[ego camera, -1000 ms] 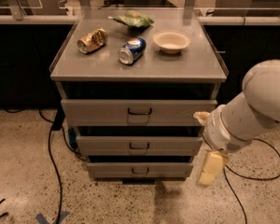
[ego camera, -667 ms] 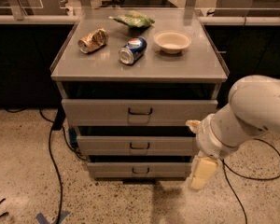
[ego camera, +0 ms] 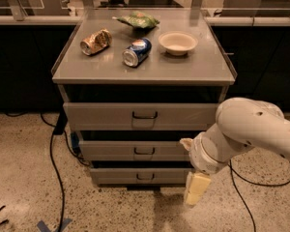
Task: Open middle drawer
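one partly hidden gripper (ego camera: 196, 188), lower-right of middle drawer (ego camera: 111, 151).

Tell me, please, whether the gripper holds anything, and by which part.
Nothing: the gripper hangs free below and right of the middle drawer, away from its handle.

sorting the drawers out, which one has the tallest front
The top drawer, right under the tabletop; the middle drawer and bottom drawer fronts are lower. The gripper hangs low at the right.
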